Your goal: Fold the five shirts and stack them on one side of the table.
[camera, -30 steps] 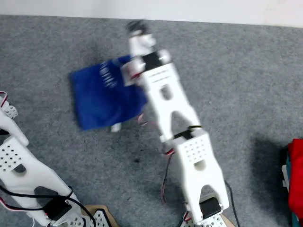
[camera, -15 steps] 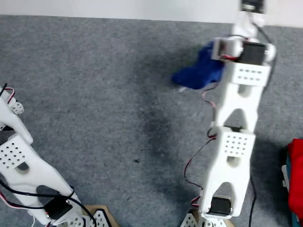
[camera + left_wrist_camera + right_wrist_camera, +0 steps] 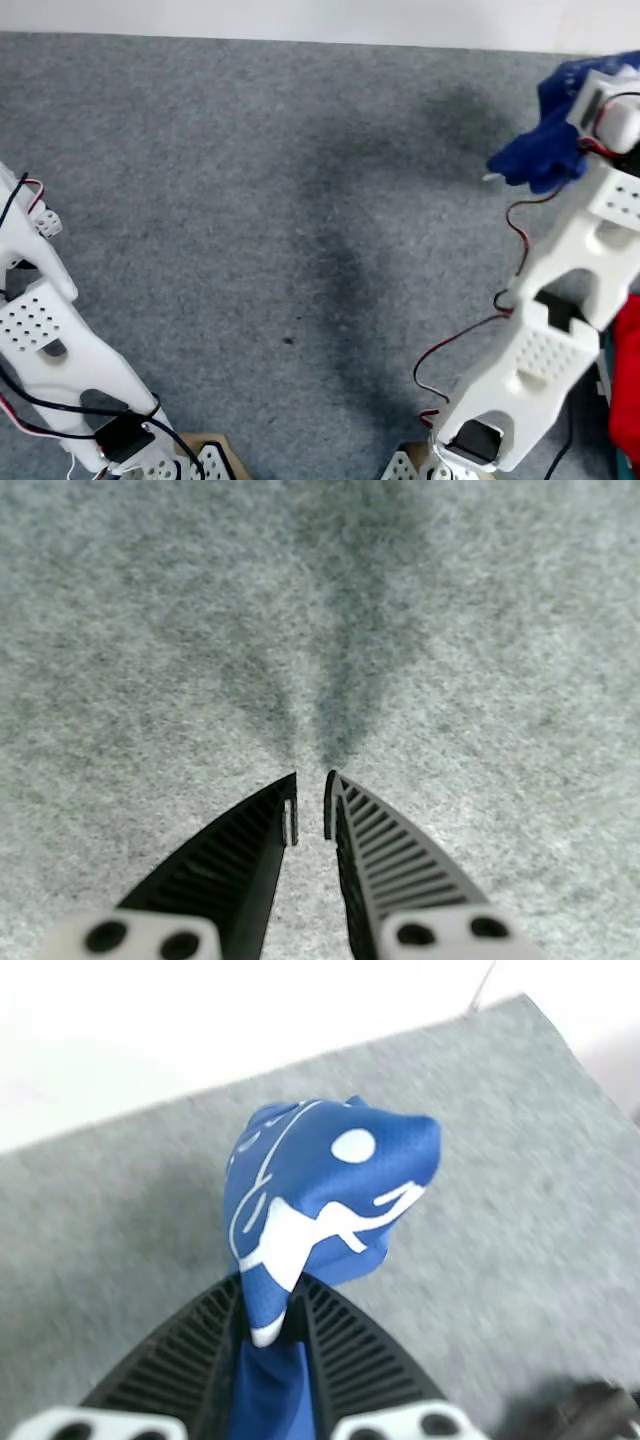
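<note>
Table (image 3: 250, 200): grey, carpet-like surface that spans the scene. Its wide middle lies bare, which leaves room to spread a garment.

Right arm (image 3: 540, 360): based at the near right edge and stretched toward the far right corner. This reach places its load over the right side of the table, probably because that side is meant for the stack.

Left arm (image 3: 50, 340): folded back at the near left, well apart from the cloth. This posture likely keeps it out of the other arm's way.

Blue shirt (image 3: 545, 150): the task's garment, bunched and lifted off the surface at the far right, just beyond the right arm's wrist. In the right wrist view it (image 3: 320, 1190) rises from the jaws as a rounded bundle with white print. It is gripped by one end, so the rest is free to droop.

Red cloth (image 3: 628, 370): lies at the right edge of the table, near side, partly cut off. It is probably another garment, though its fold cannot be judged.

Right gripper (image 3: 270, 1290): jaws drawn in tight on a pinch of the blue shirt.

Left gripper (image 3: 310, 780): jaws almost together, only a sliver between the tips, with nothing held. It hangs over bare table.

Step in hand: apparently carrying the blue shirt; it is not yet laid down.
</note>
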Available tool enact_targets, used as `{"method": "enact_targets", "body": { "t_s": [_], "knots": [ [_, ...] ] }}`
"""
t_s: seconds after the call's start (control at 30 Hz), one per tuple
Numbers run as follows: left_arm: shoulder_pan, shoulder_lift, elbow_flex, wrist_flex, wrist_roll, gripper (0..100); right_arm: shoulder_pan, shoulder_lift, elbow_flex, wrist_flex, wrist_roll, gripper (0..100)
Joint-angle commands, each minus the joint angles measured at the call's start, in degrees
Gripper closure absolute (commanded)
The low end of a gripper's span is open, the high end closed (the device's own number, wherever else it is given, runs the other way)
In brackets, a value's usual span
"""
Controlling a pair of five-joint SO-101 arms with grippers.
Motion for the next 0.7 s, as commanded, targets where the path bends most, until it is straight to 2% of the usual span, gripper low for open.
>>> {"method": "enact_targets", "body": {
  "t_s": [0.0, 0.23, 0.67],
  "knots": [
    [1.4, -1.2, -2.0, 0.6, -0.2, 93, 4.0, -11.0, 13.6, 0.6, 1.5, 99.2],
    [2.7, -1.2, -1.9, 3.4, -0.2, 93, 12.2, -20.8, 26.7, 0.2, 6.8, 99.2],
    [6.1, -1.3, -2.0, 5.5, -0.1, 93, 28.7, -21.2, 27.3, 0.6, 14.1, 99.2]
  ]
}}
